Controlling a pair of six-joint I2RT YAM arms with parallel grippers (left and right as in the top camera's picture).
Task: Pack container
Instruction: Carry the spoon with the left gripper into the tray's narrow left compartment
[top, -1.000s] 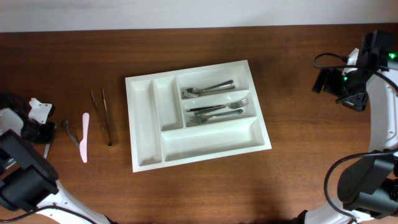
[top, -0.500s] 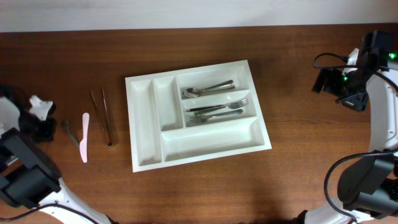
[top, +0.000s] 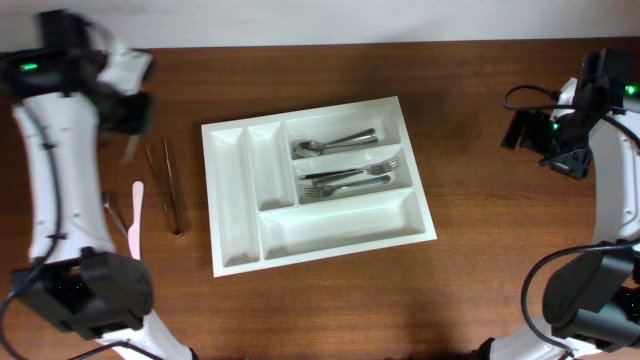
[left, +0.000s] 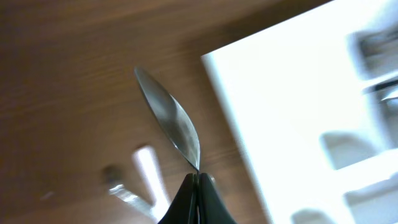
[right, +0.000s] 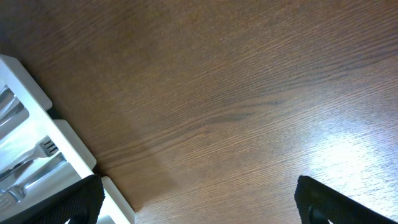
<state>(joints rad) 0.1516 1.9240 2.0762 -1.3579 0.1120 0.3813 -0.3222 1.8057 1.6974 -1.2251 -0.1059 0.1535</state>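
The white five-compartment container (top: 340, 226) lies mid-table; it also shows in the left wrist view (left: 292, 93) and the right wrist view (right: 28, 90). Spoons (top: 335, 145) lie in its top crosswise compartment and forks (top: 350, 180) in the middle one. The other compartments are bare. My left gripper (top: 130, 128) is raised at the far left, left of the container. It is shut (left: 198, 177) on a slim metal knife blade (left: 169, 118). My right gripper (top: 522, 130) hangs open and empty (right: 199, 199) over bare wood right of the container.
Left of the container, metal tongs (top: 168, 188), a pale pink knife (top: 135, 220) and a small metal utensil (top: 110, 207) lie on the wood. The pink knife also shows blurred in the left wrist view (left: 149, 171). A pale wall runs along the table's far edge.
My left arm has swung from the table's left edge up and toward the far left corner, carrying the metal knife. The right arm and the container have not moved.
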